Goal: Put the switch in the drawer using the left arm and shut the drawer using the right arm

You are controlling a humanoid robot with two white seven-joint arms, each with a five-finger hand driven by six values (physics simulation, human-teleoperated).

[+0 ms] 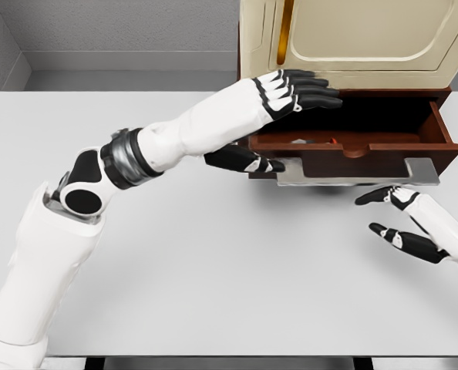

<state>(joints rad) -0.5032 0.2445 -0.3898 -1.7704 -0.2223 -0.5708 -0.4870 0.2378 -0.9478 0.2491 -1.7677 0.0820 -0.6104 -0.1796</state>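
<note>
The brown wooden drawer (383, 148) stands pulled out from the cream cabinet (352, 38), with a grey handle plate (414, 174) along its front. Inside, at the left, lies a small grey object with a red spot, which looks like the switch (318, 142); only its top shows over the front wall. My left hand (306, 127) reaches over the drawer's left end, fingers (310, 89) stretched flat above it and thumb (252, 162) below at the front corner, holding nothing. My right hand (372, 214) hovers open just below and in front of the handle, apart from it.
The grey table (213, 270) spreads out in front of the cabinet. My left forearm (198, 127) crosses diagonally from the lower left to the drawer. A grey wall runs behind the table.
</note>
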